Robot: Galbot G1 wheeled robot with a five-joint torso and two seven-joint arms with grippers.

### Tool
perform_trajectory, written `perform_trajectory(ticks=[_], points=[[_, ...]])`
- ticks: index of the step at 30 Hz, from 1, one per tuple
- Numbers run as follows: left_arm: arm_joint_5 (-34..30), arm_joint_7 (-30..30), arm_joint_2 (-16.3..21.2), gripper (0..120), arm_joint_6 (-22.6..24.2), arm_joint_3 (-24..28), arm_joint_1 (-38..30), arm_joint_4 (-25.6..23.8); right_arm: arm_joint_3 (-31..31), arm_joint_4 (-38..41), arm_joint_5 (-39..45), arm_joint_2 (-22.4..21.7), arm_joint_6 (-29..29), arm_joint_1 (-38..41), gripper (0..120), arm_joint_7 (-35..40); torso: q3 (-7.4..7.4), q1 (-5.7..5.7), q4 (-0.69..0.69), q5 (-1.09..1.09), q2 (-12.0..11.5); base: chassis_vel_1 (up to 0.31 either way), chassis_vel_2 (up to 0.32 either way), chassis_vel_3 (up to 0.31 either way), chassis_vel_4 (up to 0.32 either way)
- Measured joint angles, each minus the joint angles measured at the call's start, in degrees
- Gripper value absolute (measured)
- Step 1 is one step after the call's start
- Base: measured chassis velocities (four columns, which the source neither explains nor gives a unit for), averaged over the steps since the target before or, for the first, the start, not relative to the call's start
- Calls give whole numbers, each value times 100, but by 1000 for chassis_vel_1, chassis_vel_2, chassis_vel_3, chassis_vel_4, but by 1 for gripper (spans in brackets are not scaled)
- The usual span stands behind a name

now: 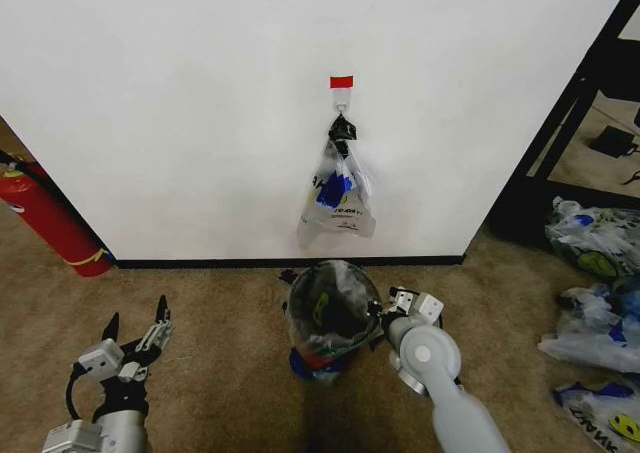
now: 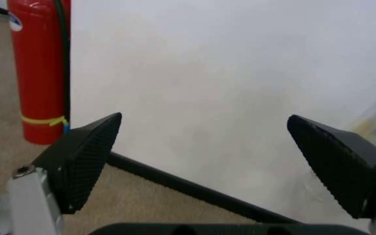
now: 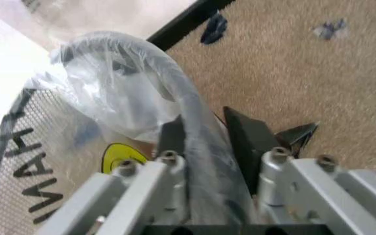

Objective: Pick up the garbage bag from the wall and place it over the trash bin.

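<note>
Clear, crinkled plastic is already stretched over the trash bin [image 1: 330, 318]: the garbage bag [image 1: 322, 303] sits with its mouth opening upward, wrapped round the bin's rim, its film lining the inside and hanging down the outside. The bin stands upright on the tan carpet [image 1: 220, 313], just in front of the black baseboard [image 1: 200, 263] of the wall [image 1: 180, 103], so the bag's long axis runs top to bottom along the bin. In the right wrist view the bag's black lettering [image 3: 35, 166] and yellow smiley [image 3: 124, 152] show through the bin's mesh side.

At the bin's right-hand rim the right gripper [image 1: 385, 318] is closed on the edge: one black finger [image 3: 246, 142] lies outside and the other inside, with the rim and the bag's film pinched between them.

Low at the robot's left, well apart from the bin, the left gripper [image 1: 135, 331] hovers above the carpet with its jaws spread wide and nothing between them; its textured pads [image 2: 86, 159] face each other.

Higher up, a narrower bundle of like bags [image 1: 338, 188] hangs from a small hook [image 1: 342, 101] under a strip of red tape [image 1: 342, 81]. A red fire extinguisher [image 1: 50, 218] leans at the left, and loose bags [image 1: 595, 238] lie on the carpet at the right.
</note>
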Motion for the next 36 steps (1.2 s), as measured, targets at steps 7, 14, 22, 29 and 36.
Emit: perform_trajectory(ticks=[7, 14, 22, 29, 36], points=[[-2, -21, 25, 100, 150, 25, -13, -138, 118, 271, -9, -191, 7, -198, 50, -9, 0, 0, 1, 0, 0, 0, 0, 0, 0], [-4, -33, 38, 100, 210, 57, -27, -187, 222, 280, -64, -198, 73, -361, 73, -94, 0, 0, 1, 0, 0, 0, 0, 0, 0], [27, -49, -31, 100, 258, 134, -110, -209, 252, 458, -771, -336, 711, -804, 99, -1436, 0, 0, 1, 0, 0, 0, 0, 0, 0], [207, -55, -96, 100, 254, 291, -48, -221, 219, 178, -2620, -468, 1370, -1086, 100, -2255, 0, 0, 1, 0, 0, 0, 0, 0, 0], [269, -60, -69, 100, 261, 360, -64, -241, 387, -418, -3378, -351, 3167, -1326, 100, -3211, 0, 0, 1, -1, -1, 0, 0, 0, 0]])
